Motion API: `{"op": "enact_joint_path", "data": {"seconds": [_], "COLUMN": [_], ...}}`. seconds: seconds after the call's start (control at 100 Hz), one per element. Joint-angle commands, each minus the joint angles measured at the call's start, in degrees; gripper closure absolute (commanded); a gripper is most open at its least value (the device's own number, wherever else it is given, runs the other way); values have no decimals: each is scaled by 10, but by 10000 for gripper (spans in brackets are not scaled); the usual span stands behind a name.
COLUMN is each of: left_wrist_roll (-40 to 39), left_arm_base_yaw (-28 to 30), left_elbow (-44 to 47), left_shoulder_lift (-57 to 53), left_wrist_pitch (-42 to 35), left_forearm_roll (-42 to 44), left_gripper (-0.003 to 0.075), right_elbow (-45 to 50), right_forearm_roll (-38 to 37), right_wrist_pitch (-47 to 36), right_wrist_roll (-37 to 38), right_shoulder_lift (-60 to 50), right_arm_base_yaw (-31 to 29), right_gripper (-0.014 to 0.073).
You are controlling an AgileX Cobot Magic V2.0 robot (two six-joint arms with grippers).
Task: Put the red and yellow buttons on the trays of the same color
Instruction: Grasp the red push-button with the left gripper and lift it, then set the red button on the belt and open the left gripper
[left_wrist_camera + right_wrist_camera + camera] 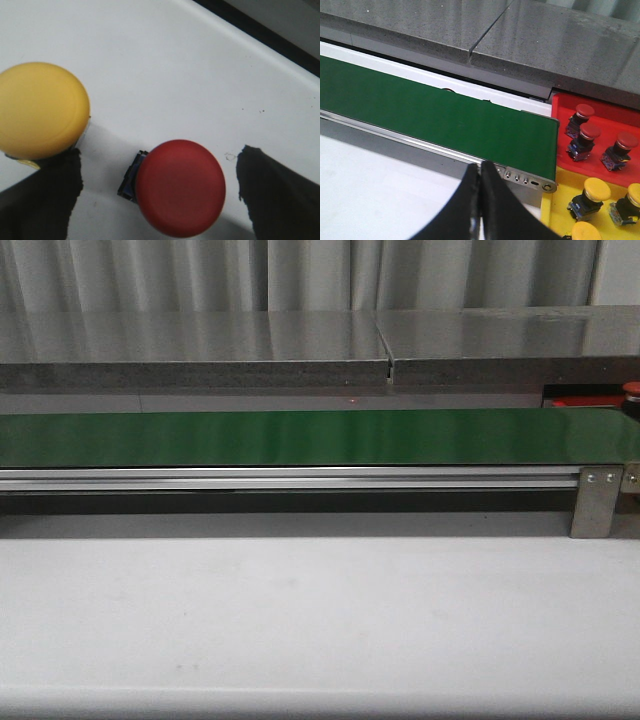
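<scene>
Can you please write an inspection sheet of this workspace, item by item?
Surface: white tabletop, bare in the front view; long green conveyor belt behind it.
Job's things: round yellow push button and round red push button apart on the white surface; three red buttons on the red flat tray, yellow ones on the yellow flat tray.
Clutter: nothing seen.
Grippers: left gripper open, empty, around the red button; right gripper shut, empty.
Cables: nothing seen.
Surroundings: grey ledge, pale curtain.
</scene>
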Motion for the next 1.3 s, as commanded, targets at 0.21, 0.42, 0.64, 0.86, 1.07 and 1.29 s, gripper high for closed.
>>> {"op": "enact_joint_path", "data": {"seconds": [0.21, 0.42, 0.64, 0.86, 1.07, 1.29], "left_wrist_roll": [-6, -6, 7, 32, 50, 91], "left_arm_base_yaw": [-3, -3, -3, -3, -3, -6], "left_elbow": [-20, -20, -20, -20, -11, 117], "left_shoulder_lift": [-39, -46, -89, -165, -227, -302], "left_wrist_pitch": [-29, -3, 50, 81, 144, 101], "left_forearm_roll": [-19, -59, -63, -60, -38, -69], "left_gripper": [586, 739, 739, 740, 740, 739], "right_elbow": [-14, -14, -14, -14, -14, -14], "right_forearm_roll": [13, 13, 13, 13, 13, 13], "right_wrist_pitch": [-37, -37, -37, -37, -37, -37], "right_wrist_roll": [-4, -4, -4, -4, -4, -4], "right_shoulder_lift": [1, 1, 1, 1, 1, 1], "right_arm_base_yaw": [2, 2, 2, 2, 2, 2], "right_gripper": [711, 711, 711, 711, 711, 711]}}
